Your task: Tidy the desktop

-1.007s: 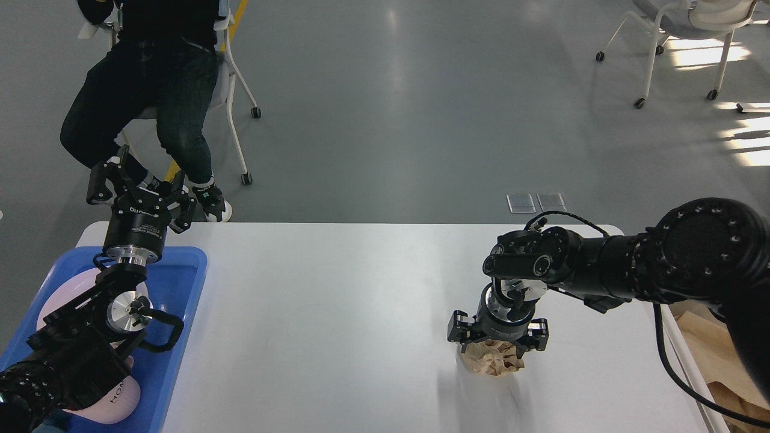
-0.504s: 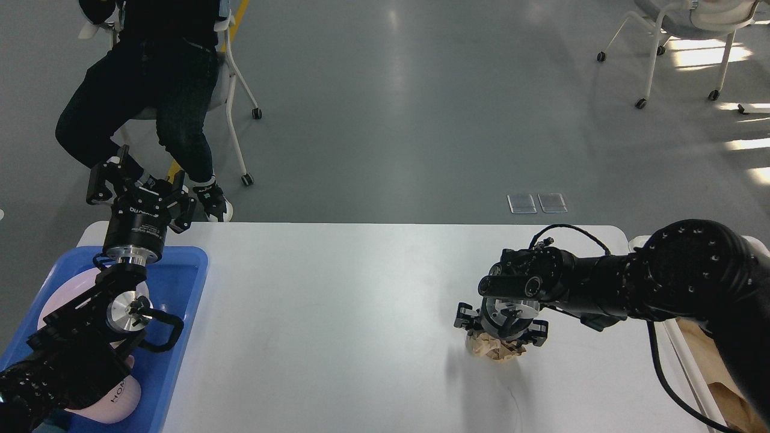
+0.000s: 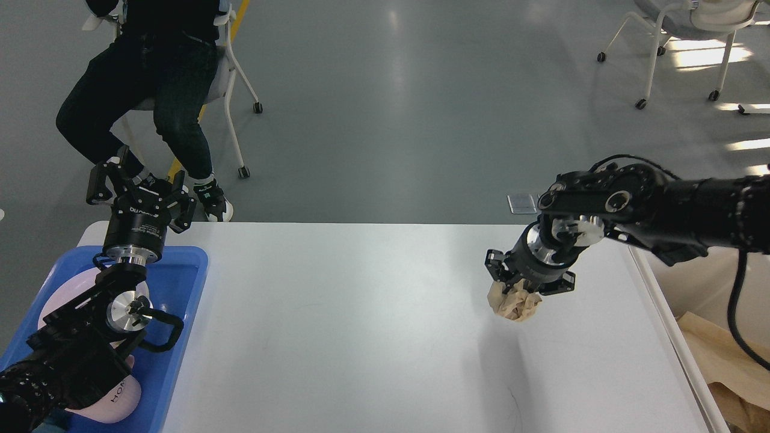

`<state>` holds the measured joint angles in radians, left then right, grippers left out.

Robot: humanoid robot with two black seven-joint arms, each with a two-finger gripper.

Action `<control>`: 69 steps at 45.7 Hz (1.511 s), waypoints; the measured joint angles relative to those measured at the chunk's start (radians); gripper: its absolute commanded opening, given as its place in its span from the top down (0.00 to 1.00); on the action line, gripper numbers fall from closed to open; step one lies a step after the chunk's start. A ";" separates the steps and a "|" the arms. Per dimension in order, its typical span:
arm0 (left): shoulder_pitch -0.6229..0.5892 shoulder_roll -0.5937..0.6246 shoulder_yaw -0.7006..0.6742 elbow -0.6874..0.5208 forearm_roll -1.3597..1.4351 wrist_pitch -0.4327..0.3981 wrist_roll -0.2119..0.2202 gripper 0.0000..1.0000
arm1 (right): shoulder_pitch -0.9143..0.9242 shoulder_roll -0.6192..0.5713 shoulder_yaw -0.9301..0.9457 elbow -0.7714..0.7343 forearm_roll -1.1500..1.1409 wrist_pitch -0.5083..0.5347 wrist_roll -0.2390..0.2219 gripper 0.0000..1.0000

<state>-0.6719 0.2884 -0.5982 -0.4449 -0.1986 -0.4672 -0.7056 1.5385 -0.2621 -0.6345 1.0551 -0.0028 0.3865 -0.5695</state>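
Observation:
The white desktop point(image 3: 361, 325) fills the lower middle of the head view. A crumpled ball of brown paper point(image 3: 514, 304) hangs above its right part, and my right gripper point(image 3: 522, 290) is shut on it from above, lifted off the surface. At the far left my left gripper point(image 3: 139, 187) stands open with nothing between its fingers, raised above the far end of a blue tray point(image 3: 177, 282).
The blue tray holds white and pink dishes point(image 3: 114, 400) under my left arm. Brown paper point(image 3: 722, 361) lies in a cream bin beyond the table's right edge. A seated person point(image 3: 150, 78) is behind the left corner; a chair point(image 3: 686, 30) stands far right.
My right gripper closed on the paper ball and lifted it up and to the right, off the desktop. The left arm has stayed still.

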 measured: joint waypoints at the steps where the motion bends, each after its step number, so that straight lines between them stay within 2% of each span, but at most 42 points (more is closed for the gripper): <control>1: 0.000 0.000 0.000 0.000 0.000 0.000 0.000 0.03 | 0.015 -0.016 0.003 0.003 0.001 0.012 0.000 1.00; 14: 0.000 0.000 0.000 0.000 0.001 0.000 0.000 0.04 | 0.256 -0.247 0.013 0.009 0.070 0.158 0.000 1.00; 24: 0.000 0.000 0.000 0.000 0.001 0.000 -0.001 0.04 | 0.362 -0.331 -0.033 -0.044 0.071 0.163 0.000 1.00; 29: 0.000 0.000 0.000 0.000 0.000 0.000 -0.001 0.03 | 0.316 -0.336 -0.106 -0.181 0.065 0.140 0.000 1.00; 36: 0.000 0.000 0.000 0.000 0.000 0.000 -0.001 0.03 | 0.104 -0.331 -0.145 -0.437 0.068 0.066 0.000 1.00; 42: 0.000 0.000 0.000 0.000 0.001 0.000 -0.001 0.03 | -0.036 -0.335 -0.142 -0.517 0.067 0.009 0.001 1.00; 43: 0.000 0.000 0.000 0.000 0.000 0.000 -0.001 0.03 | -0.056 -0.336 -0.142 -0.520 0.066 -0.001 0.001 0.98; 45: 0.000 0.000 0.000 0.000 0.000 0.000 -0.001 0.03 | -0.098 -0.337 -0.144 -0.524 0.065 -0.025 0.001 0.80; 47: 0.000 0.000 0.000 0.000 0.000 0.000 0.000 0.03 | -0.144 -0.337 -0.146 -0.525 0.065 -0.058 0.001 0.51; 48: 0.000 0.000 0.000 0.000 0.000 0.000 0.000 0.03 | -0.177 -0.337 -0.147 -0.527 0.064 -0.087 0.002 0.29; 50: 0.000 0.000 0.000 0.000 0.000 0.000 0.000 0.03 | -0.215 -0.337 -0.148 -0.531 0.063 -0.124 0.002 0.02; 60: 0.000 0.000 0.000 0.000 0.000 0.000 0.000 0.03 | -0.401 -0.321 -0.133 -0.587 0.061 -0.377 0.002 0.00; 69: 0.000 0.000 0.000 0.000 0.000 0.000 0.000 0.03 | -0.489 -0.310 -0.091 -0.609 0.062 -0.427 0.002 0.00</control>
<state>-0.6719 0.2884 -0.5982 -0.4449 -0.1985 -0.4673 -0.7057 1.0494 -0.5719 -0.7252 0.4457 0.0594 -0.0404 -0.5673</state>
